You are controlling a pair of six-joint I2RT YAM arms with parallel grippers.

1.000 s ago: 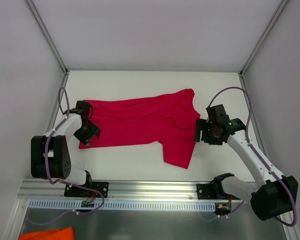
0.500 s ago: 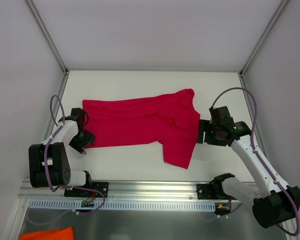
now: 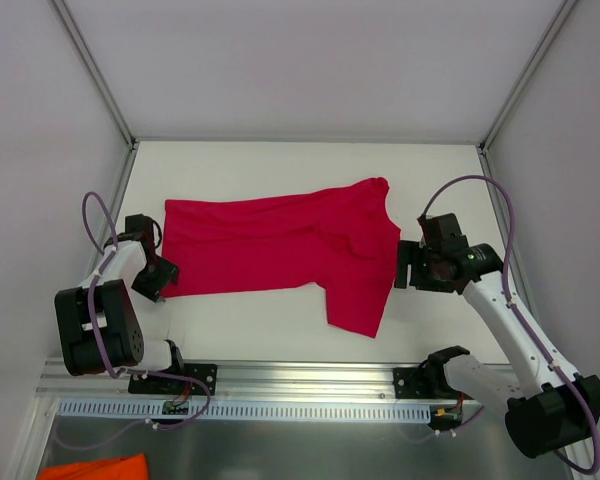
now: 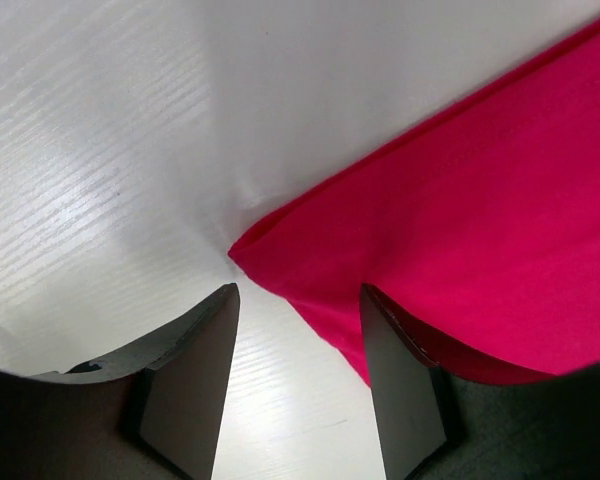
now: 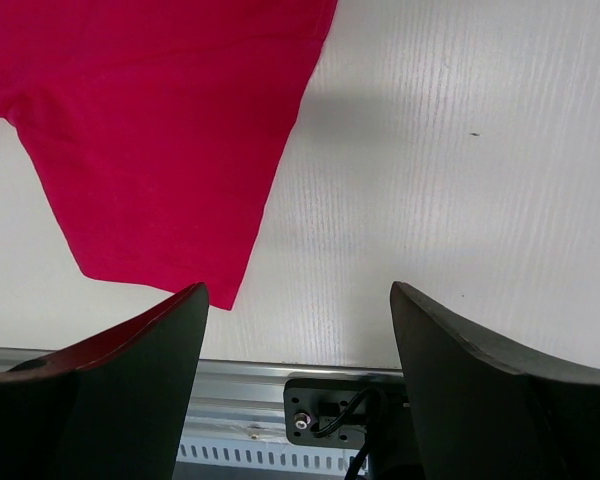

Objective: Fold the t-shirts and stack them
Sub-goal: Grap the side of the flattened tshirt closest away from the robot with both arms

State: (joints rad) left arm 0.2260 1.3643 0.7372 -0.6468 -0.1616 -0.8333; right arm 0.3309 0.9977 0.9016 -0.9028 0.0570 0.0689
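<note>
Where my bases sit: metal rail (image 3: 310, 378), on the near side of the t-shirt (image 3: 270, 250).
Left jaws: partly open, holding nothing; the t-shirt's near-left corner lies just ahead, between my fingers (image 4: 195, 370).
Right jaws: spread wide, empty, just beside the t-shirt's right edge.
T-shirt: crimson, lying flat on the white table (image 3: 280, 170), one flap reaching toward the rail.
</note>
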